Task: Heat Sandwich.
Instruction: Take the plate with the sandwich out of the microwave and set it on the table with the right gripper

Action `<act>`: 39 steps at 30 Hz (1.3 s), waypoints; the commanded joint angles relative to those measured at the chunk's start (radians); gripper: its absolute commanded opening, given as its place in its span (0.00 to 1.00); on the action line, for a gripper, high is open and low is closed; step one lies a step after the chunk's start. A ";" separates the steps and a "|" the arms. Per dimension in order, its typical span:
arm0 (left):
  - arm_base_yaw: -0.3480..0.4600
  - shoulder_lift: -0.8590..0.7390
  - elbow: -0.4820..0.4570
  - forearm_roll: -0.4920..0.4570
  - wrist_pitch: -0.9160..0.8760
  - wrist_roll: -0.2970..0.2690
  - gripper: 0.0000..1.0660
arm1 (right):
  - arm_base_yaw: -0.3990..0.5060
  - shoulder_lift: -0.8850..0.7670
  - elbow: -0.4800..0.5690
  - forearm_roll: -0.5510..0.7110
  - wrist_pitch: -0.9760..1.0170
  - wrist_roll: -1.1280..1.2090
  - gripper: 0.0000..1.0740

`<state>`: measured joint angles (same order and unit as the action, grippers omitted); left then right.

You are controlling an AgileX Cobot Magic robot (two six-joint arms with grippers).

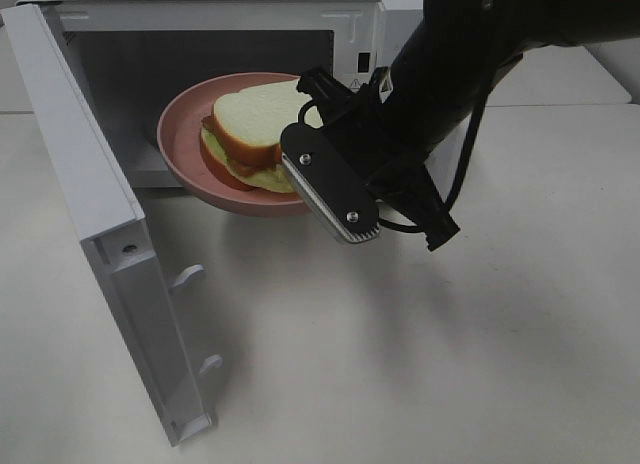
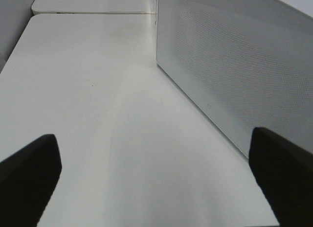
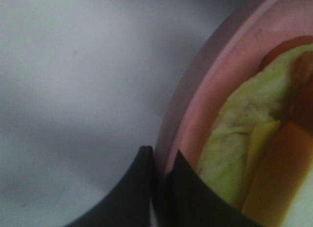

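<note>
1. Pink plate (image 1: pixel 180 134) carries the sandwich (image 1: pixel 252 134), and the high camera shows it held at the mouth of the white microwave (image 1: pixel 200 14), partly inside the cavity and partly out over the table (image 1: pixel 400 364).
2. From that same high view, the microwave door (image 1: pixel 110 254) stands swung wide open on the left, and the right arm comes in from the upper right; its gripper (image 1: pixel 325 189) meets the right edge of the plate.
3. Only the right wrist camera shows the grip itself: the two dark fingers (image 3: pixel 142 188) are clenched on the plate's rim (image 3: pixel 195 90), one on the outer side and one on the inner side, just beside the sandwich.
4. Close up in that wrist view, the sandwich's (image 3: pixel 254 139) pale green lettuce, yellow cheese and an orange layer can be made out; from above, the white bread slice on top hides most of them.
5. The left gripper (image 2: pixel 156 183) is outside the high view. Its own wrist camera shows the two dark fingertips (image 2: pixel 29 178) spread far apart with nothing between them, above bare white table (image 2: pixel 98 90).
6. That left wrist view alone also shows the microwave's perforated outer side (image 2: pixel 234 65), standing beside the released gripper.
</note>
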<state>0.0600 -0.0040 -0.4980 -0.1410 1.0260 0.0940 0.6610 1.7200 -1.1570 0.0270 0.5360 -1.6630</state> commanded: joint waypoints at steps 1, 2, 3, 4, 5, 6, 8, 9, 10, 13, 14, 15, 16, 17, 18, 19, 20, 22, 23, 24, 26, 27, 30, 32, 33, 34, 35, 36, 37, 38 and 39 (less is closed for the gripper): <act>-0.001 -0.023 0.004 0.002 0.003 -0.004 0.95 | 0.005 -0.038 0.017 -0.004 0.004 0.013 0.00; -0.001 -0.023 0.004 0.002 0.003 -0.004 0.95 | 0.005 -0.048 0.026 -0.012 0.005 0.017 0.00; -0.001 -0.023 0.004 0.002 0.003 -0.004 0.95 | 0.005 -0.066 0.046 -0.027 0.005 0.022 0.00; -0.001 -0.023 0.004 0.002 0.003 -0.004 0.95 | 0.005 -0.074 0.056 -0.034 0.005 0.028 0.00; -0.001 -0.023 0.004 0.002 0.003 -0.004 0.95 | 0.005 -0.074 0.056 -0.034 0.005 0.028 0.00; -0.001 -0.023 0.004 0.002 0.003 -0.004 0.95 | 0.005 -0.084 0.068 -0.044 0.006 0.040 0.00; -0.001 -0.023 0.004 0.002 0.003 -0.004 0.95 | 0.005 -0.120 0.102 -0.068 0.012 0.064 0.00; -0.001 -0.023 0.004 0.002 0.003 -0.004 0.95 | 0.005 -0.130 0.111 -0.077 0.021 0.068 0.00; -0.001 -0.023 0.004 0.002 0.003 -0.004 0.95 | 0.005 -0.130 0.111 -0.077 0.021 0.068 0.00; -0.001 -0.023 0.004 0.002 0.003 -0.004 0.95 | 0.005 -0.178 0.155 -0.080 0.029 0.099 0.00; -0.001 -0.023 0.004 0.002 0.003 -0.004 0.95 | 0.005 -0.178 0.155 -0.080 0.029 0.099 0.00; -0.001 -0.023 0.004 0.002 0.003 -0.004 0.95 | 0.005 -0.188 0.164 -0.080 0.031 0.104 0.00; -0.001 -0.023 0.004 0.002 0.003 -0.004 0.95 | 0.005 -0.214 0.188 -0.080 0.037 0.112 0.00; -0.001 -0.023 0.004 0.002 0.003 -0.004 0.95 | 0.005 -0.228 0.200 -0.081 0.042 0.117 0.00; -0.001 -0.023 0.004 0.002 0.003 -0.004 0.95 | 0.005 -0.242 0.211 -0.089 0.048 0.124 0.00; -0.001 -0.023 0.004 0.002 0.003 -0.004 0.95 | 0.005 -0.242 0.211 -0.089 0.048 0.124 0.00; -0.001 -0.023 0.004 0.002 0.003 -0.004 0.95 | 0.005 -0.266 0.233 -0.116 0.053 0.148 0.00; -0.001 -0.023 0.004 0.002 0.003 -0.004 0.95 | 0.005 -0.291 0.256 -0.143 0.054 0.184 0.00; -0.001 -0.023 0.004 0.002 0.003 -0.004 0.95 | 0.005 -0.291 0.256 -0.143 0.054 0.184 0.00; -0.001 -0.023 0.004 0.002 0.003 -0.004 0.95 | 0.005 -0.317 0.281 -0.171 0.056 0.216 0.00; -0.001 -0.023 0.004 0.002 0.003 -0.004 0.95 | 0.005 -0.346 0.306 -0.185 0.058 0.242 0.00; -0.001 -0.023 0.004 0.002 0.003 -0.004 0.95 | 0.005 -0.346 0.306 -0.185 0.058 0.242 0.00; -0.001 -0.023 0.004 0.002 0.003 -0.004 0.95 | 0.005 -0.395 0.349 -0.185 0.090 0.260 0.00; -0.001 -0.023 0.004 0.002 0.003 -0.004 0.95 | 0.005 -0.408 0.361 -0.185 0.099 0.267 0.00; -0.001 -0.023 0.004 0.002 0.003 -0.004 0.95 | 0.005 -0.437 0.386 -0.194 0.109 0.282 0.00; -0.001 -0.023 0.004 0.002 0.003 -0.004 0.95 | 0.005 -0.448 0.396 -0.205 0.111 0.287 0.00; -0.001 -0.023 0.004 0.002 0.003 -0.004 0.95 | 0.005 -0.463 0.409 -0.211 0.113 0.298 0.00; -0.001 -0.023 0.004 0.002 0.003 -0.004 0.95 | 0.005 -0.488 0.428 -0.212 0.121 0.326 0.00; -0.001 -0.023 0.004 0.002 0.003 -0.004 0.95 | 0.005 -0.488 0.428 -0.212 0.121 0.326 0.00; -0.001 -0.023 0.004 0.002 0.003 -0.004 0.95 | 0.005 -0.501 0.437 -0.214 0.129 0.337 0.00; -0.001 -0.023 0.004 0.002 0.003 -0.004 0.95 | 0.005 -0.510 0.444 -0.216 0.138 0.344 0.00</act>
<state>0.0600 -0.0040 -0.4980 -0.1410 1.0260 0.0940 0.6610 1.2330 -0.7200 -0.1740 0.6800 -1.3420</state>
